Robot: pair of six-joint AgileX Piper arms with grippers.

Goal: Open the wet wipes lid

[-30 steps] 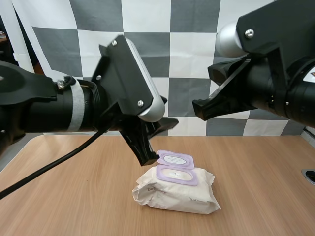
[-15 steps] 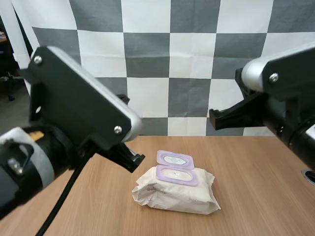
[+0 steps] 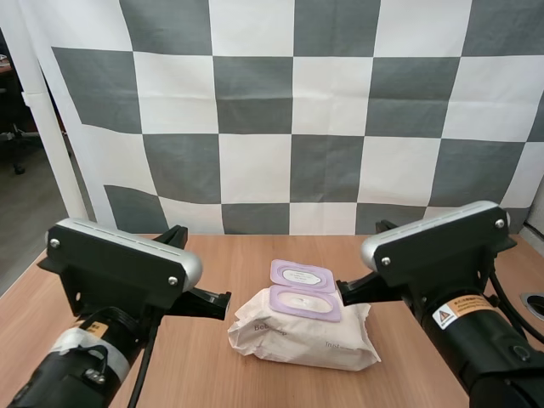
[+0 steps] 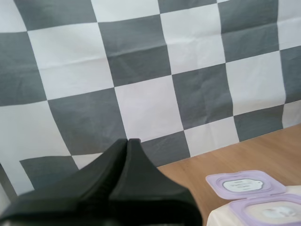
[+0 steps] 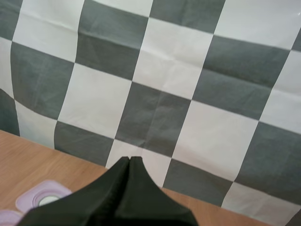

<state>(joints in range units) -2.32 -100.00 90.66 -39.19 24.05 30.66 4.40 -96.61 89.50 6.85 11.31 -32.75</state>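
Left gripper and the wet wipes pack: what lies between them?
Nothing but a bare strip of table; the high view shows the left gripper beside the wet wipes pack, apart from it.

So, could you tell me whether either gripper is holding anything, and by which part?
Nothing is held: left gripper and right gripper are both shut empty, off the wet wipes pack.

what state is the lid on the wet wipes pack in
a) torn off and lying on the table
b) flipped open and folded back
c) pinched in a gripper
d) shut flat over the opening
b: the purple lid lies folded back behind the uncovered opening on top of the wet wipes pack, hinged to it and with nothing gripping it.
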